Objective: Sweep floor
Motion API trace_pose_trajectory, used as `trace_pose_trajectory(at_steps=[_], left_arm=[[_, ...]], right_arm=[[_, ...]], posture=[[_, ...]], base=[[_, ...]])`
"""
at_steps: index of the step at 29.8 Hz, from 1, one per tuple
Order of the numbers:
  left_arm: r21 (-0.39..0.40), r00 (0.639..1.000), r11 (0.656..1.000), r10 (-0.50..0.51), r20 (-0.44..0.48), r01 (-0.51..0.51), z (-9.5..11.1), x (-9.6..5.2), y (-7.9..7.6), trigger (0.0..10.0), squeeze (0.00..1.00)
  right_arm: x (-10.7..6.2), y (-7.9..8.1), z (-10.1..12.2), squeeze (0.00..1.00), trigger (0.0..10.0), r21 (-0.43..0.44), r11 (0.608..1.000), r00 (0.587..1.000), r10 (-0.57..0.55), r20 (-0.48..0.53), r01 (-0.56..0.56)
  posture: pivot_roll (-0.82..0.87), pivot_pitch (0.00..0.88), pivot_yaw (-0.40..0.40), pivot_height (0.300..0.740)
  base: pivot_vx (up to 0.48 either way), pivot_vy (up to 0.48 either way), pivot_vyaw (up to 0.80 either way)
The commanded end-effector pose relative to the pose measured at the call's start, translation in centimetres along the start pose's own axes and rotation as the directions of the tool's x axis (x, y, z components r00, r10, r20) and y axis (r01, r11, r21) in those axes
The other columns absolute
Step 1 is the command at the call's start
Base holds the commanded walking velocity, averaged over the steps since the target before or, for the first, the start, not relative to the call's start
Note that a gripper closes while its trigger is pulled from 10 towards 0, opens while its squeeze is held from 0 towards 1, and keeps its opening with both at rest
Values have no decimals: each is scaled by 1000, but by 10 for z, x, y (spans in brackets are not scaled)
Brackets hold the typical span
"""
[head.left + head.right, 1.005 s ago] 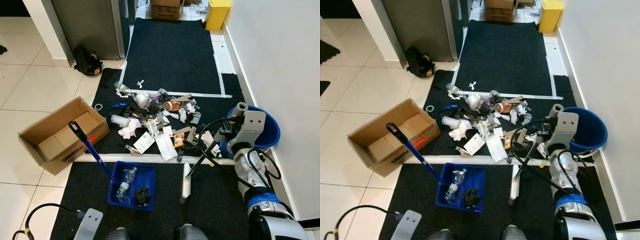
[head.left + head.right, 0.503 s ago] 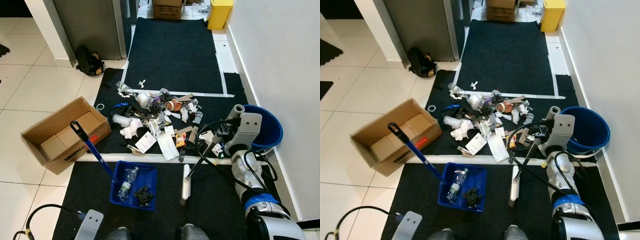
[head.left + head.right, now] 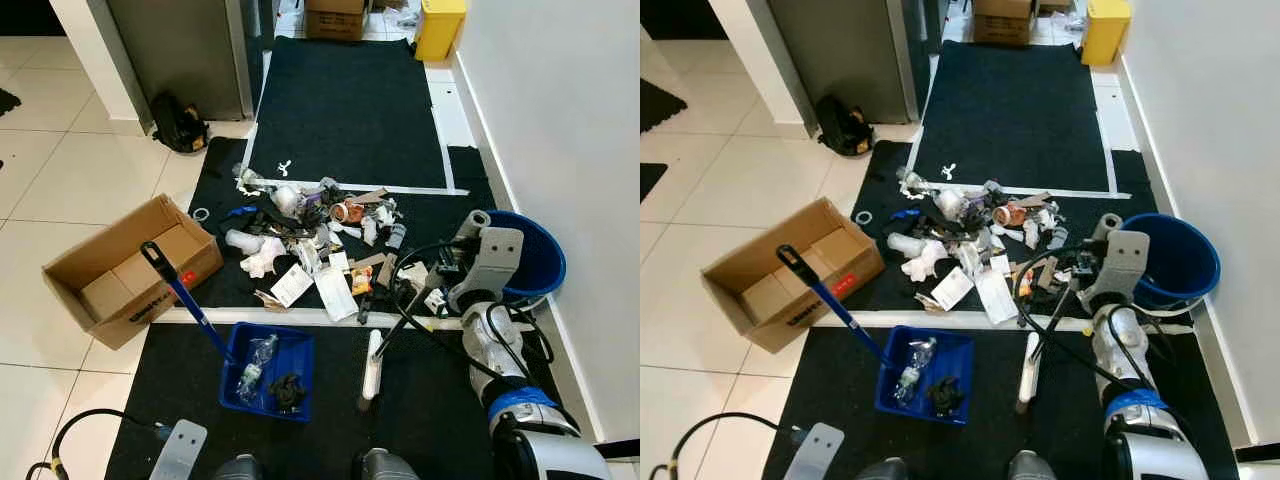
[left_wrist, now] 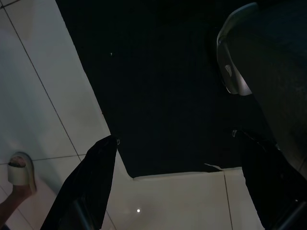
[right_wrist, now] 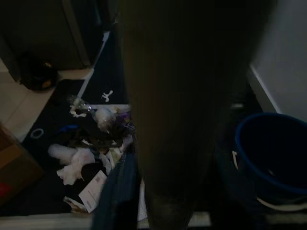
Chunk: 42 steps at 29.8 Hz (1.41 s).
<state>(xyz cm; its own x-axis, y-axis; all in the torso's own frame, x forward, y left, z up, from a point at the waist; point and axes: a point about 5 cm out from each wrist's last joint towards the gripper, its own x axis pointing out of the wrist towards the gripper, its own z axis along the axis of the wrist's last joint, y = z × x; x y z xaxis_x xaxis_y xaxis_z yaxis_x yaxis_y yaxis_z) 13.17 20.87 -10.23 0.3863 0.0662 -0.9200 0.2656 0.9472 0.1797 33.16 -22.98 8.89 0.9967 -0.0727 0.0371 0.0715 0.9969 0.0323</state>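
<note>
- Right gripper: lower right of the frame, closed around the dark broom handle, just left of the blue bucket.
- Broom head: white, lying on the black mat below and left of the gripper.
- Litter pile: centre frame, above the broom head, left of the gripper.
- Blue dustpan: lower centre, left of the broom head, holding a bottle.
- Cardboard box: left, open.
- Left gripper: fingers apart, holding nothing, above mat edge and tile.
</note>
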Motion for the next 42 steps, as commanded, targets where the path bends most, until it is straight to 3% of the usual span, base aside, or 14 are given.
trace_pose_trajectory(at_steps=[1,2,3,4,5,18,34,42], left_arm=[[8,999,1000,-24,-41,25,-13,-1,-6,10000,0],[8,999,1000,-24,-41,25,-13,-1,-6,10000,0],[8,999,1000,-24,-40,25,-13,-1,-6,10000,0],[8,999,1000,-24,-40,25,-13,-1,-6,10000,0],[8,999,1000,-24,-40,25,-13,-1,-6,10000,0],[11,999,1000,-26,-38,27,-12,-1,-7,10000,0],[21,999,999,-36,-24,37,-4,0,-10,10000,0],[27,999,999,-38,-21,39,-2,1,-10,10000,0]], right_arm=[[-5,-1,-9,882,10000,6,1000,999,-6,-35,6],[-5,-1,-9,882,10000,6,1000,999,-6,-35,6],[-5,-1,-9,416,10000,11,1000,999,-7,-33,8],[-5,-1,-9,416,10000,11,1000,999,-7,-33,8],[-5,-1,-9,0,10000,12,1000,999,-9,-33,10],[-4,-5,-4,0,10000,21,1000,1000,-22,-9,22],[-8,-29,22,0,10000,1,998,991,-58,118,58],[-8,-27,32,0,10000,-7,999,986,-37,160,38]], posture=[[81,177,36,740],[81,177,36,740],[81,177,36,740],[81,177,36,740],[81,177,36,740],[77,178,38,740],[45,162,40,740],[45,162,40,740]], base=[[0,0,0],[0,0,0],[0,0,0],[0,0,0],[0,0,0],[0,0,0],[0,0,0],[0,0,0]])
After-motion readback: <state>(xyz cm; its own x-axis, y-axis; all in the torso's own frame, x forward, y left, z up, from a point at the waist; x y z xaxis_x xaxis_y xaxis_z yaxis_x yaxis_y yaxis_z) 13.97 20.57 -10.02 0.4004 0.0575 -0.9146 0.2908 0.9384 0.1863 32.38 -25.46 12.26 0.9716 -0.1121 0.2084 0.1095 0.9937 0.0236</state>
